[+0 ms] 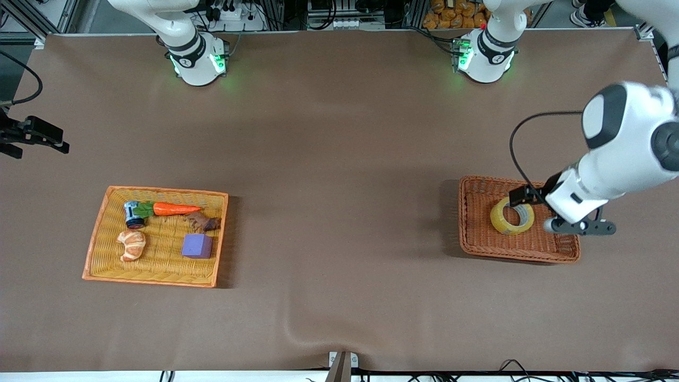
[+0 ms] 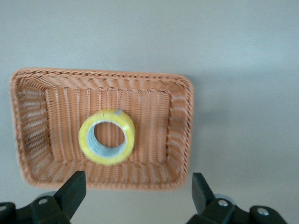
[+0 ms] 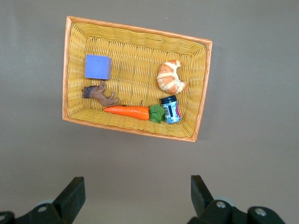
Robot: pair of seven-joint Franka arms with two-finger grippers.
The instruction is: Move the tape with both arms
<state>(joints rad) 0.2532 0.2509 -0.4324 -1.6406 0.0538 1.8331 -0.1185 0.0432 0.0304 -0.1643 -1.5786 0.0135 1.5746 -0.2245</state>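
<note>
The tape (image 1: 498,218), a yellowish translucent ring, lies flat in the brown wicker basket (image 1: 480,249) toward the left arm's end of the table. My left gripper (image 1: 579,227) hangs open and empty above that basket's edge, beside the tape and not touching it. In the left wrist view the tape (image 2: 106,159) lies in the basket (image 2: 180,116) below my open left gripper (image 2: 138,181). My right gripper (image 3: 136,184) is open and empty, high above the bare table beside the yellow basket (image 3: 135,56). It is at the left edge of the front view.
The yellow basket (image 1: 159,268) toward the right arm's end holds a carrot (image 1: 175,209), a croissant (image 1: 131,245), a purple cube (image 1: 197,246), a small can (image 1: 132,214) and a brown toy animal (image 1: 203,222). My right gripper (image 1: 32,135) juts in at that table edge.
</note>
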